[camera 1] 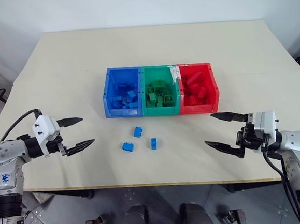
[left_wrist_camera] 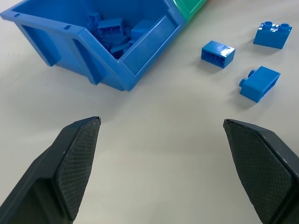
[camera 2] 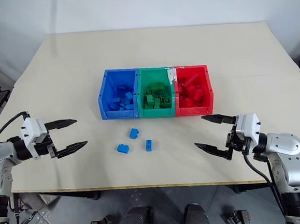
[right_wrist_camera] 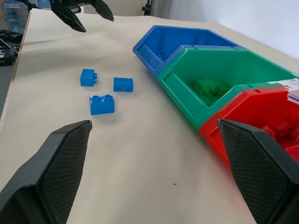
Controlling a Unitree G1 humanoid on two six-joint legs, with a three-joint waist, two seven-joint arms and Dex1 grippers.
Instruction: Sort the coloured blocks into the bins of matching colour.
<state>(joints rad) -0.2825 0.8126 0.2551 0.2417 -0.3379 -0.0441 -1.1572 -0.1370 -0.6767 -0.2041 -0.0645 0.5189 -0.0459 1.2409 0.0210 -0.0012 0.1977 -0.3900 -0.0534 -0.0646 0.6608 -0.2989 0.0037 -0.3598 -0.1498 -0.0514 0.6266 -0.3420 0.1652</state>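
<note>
Both grippers, left [camera 1: 76, 133] and right [camera 1: 225, 132], fingers wide, empty | three blue bricks [camera 1: 137, 131] loose on beige table [camera 1: 186, 41], 6 o'clock of blue bin [camera 1: 121, 92] | green bin [camera 1: 160, 91], red bin [camera 1: 196, 89] joined | white wall [camera 1: 141, 3] behind

Head eyes: I'm looking forward and down over the table [camera 1: 228, 43], both arms inside the picture, bins [camera 1: 160, 90] mid-table, well off.
Left wrist: low and close, facing along my left gripper [left_wrist_camera: 161, 158] at the blue bin [left_wrist_camera: 93, 56].
Right wrist: low, facing along my right gripper [right_wrist_camera: 154, 158] across the bins.
Shared: loose blue blocks [right_wrist_camera: 102, 104], everywhere.
</note>
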